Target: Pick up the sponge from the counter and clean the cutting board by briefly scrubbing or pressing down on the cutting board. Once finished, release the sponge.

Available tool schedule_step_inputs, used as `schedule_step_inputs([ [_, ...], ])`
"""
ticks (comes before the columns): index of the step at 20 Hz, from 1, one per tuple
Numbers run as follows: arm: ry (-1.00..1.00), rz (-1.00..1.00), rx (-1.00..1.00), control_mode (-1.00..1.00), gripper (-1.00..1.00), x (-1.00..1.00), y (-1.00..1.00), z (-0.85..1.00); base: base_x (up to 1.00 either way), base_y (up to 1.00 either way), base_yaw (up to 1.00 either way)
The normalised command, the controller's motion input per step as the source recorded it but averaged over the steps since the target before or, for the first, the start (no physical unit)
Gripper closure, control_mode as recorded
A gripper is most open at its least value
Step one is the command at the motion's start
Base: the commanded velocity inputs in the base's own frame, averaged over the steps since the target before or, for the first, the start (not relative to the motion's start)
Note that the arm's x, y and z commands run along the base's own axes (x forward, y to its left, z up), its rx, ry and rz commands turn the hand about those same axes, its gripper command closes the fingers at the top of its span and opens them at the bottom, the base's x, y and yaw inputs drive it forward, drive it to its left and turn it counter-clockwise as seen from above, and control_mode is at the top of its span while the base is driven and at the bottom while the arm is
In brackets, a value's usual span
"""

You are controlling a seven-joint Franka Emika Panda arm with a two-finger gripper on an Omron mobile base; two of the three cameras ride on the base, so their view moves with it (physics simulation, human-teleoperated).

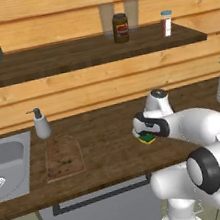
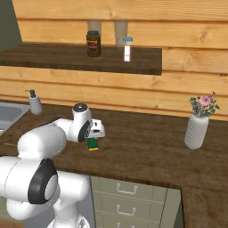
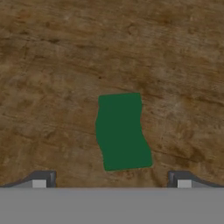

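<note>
the sponge (image 3: 122, 131) lies flat on the dark wooden worktop (image 1: 108, 148), green side up, roughly in the middle of the plank surface and a little nearer the front edge than the wall. in the left base view the sponge (image 1: 148, 138) peeks out from under the white hand, showing a green top over a yellow base; in the right base view the sponge (image 2: 92, 144) sits just below the hand. the gripper (image 3: 111, 180) hangs directly over it, its jaws spread as wide as they go, one finger tip on each side of the green block and apart from it, holding nothing. the sponge's long side runs along the hand view's up-down line, with its edges slightly wavy.

the cutting board (image 1: 63, 157) lies well to the left of the sponge on the same worktop, flat, speckled with dark crumbs, just right of the steel sink (image 1: 5, 167). a soap dispenser (image 1: 41, 124) stands just beyond the board's far left corner, near the wall. far to the right a white ribbed vase (image 2: 196, 130) with flowers stands on the worktop. on the higher shelf (image 1: 97, 49) against the plank wall stand a dark jar (image 1: 120, 28) and, to its right, a small bottle with a pale blue cap (image 1: 166, 23).
</note>
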Motion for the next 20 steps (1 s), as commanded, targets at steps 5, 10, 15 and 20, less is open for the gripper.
schedule_step_inputs([
  [5,0.0,0.0,0.0,-1.0,-1.0,0.12,0.02,-0.3,0.0,0.0,0.0],
  [10,0.01,0.0,0.0,-1.0,-1.0,0.2,0.0,-0.19,0.0,0.0,0.0],
  [15,0.01,0.0,0.0,-1.0,-1.0,0.18,0.0,-0.18,0.0,0.0,0.0],
  [20,0.01,0.0,0.0,-1.0,-1.0,0.17,0.0,-0.17,0.0,0.0,0.0],
])
